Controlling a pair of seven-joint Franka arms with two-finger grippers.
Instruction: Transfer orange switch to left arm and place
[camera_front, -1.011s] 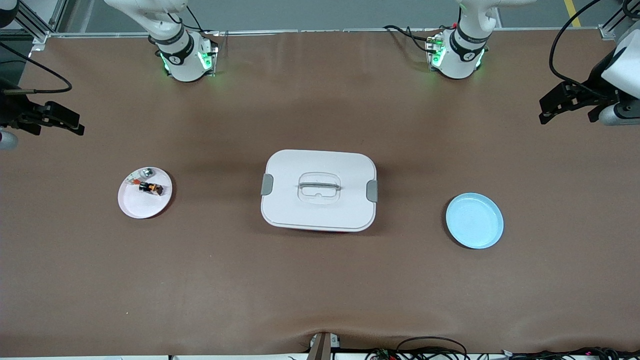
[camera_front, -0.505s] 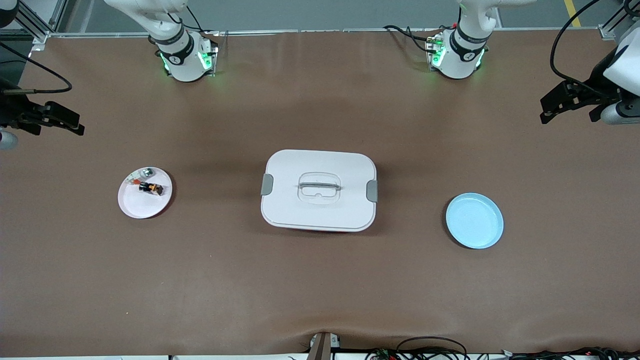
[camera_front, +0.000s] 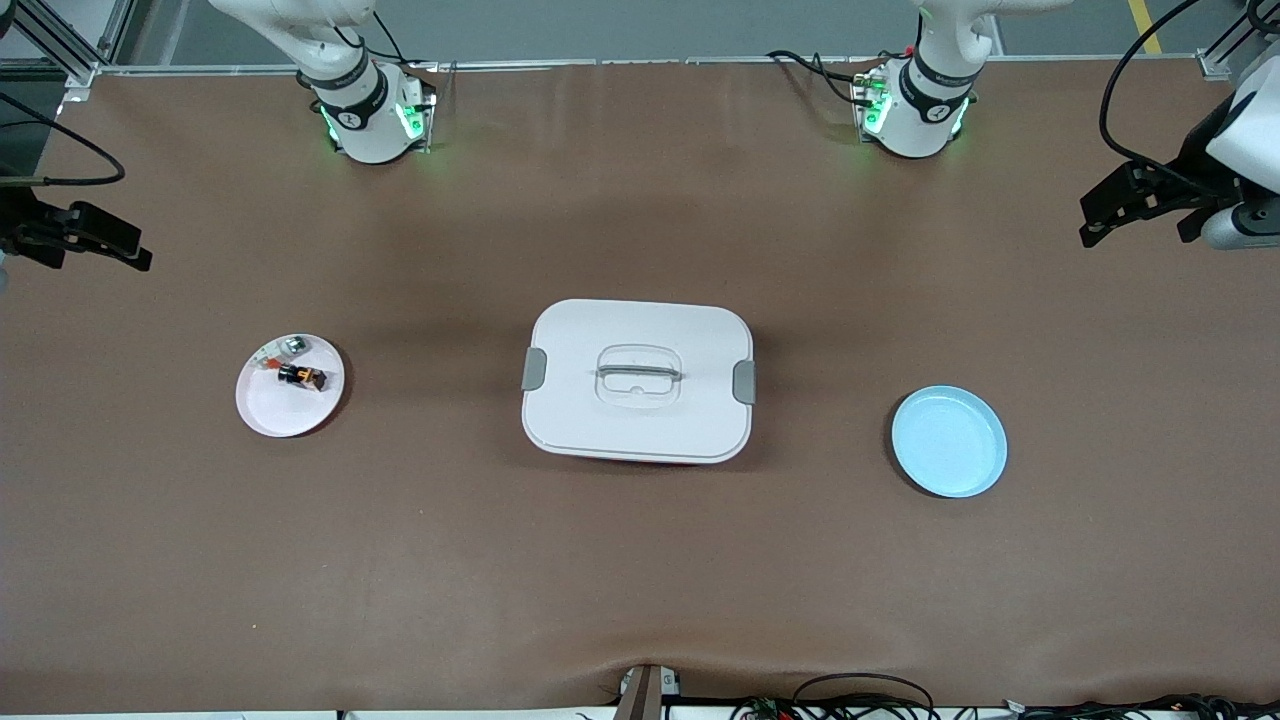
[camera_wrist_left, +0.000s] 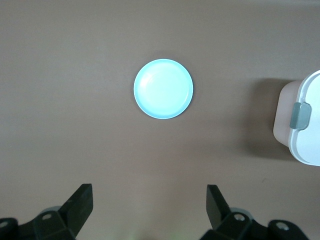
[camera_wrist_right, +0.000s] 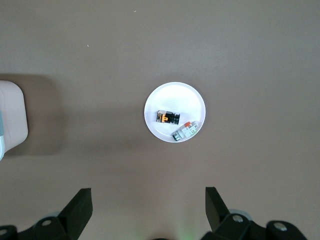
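my right gripper (camera_wrist_right: 145, 210) hangs wide open and empty high over the round pink plate (camera_front: 262, 410) holding the tiny black orange switch (camera_front: 302, 377), so i should drop straight down, while my open, empty left gripper (camera_wrist_left: 147, 210) waits over the blue plate (camera_front: 950, 442), away from the big white box (camera_front: 637, 380).

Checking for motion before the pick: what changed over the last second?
Only the right pincer drifted slightly toward its own table end, open and empty. The left pincer barely shifted. The orange switch, pink plate, box and blue plate stayed put.
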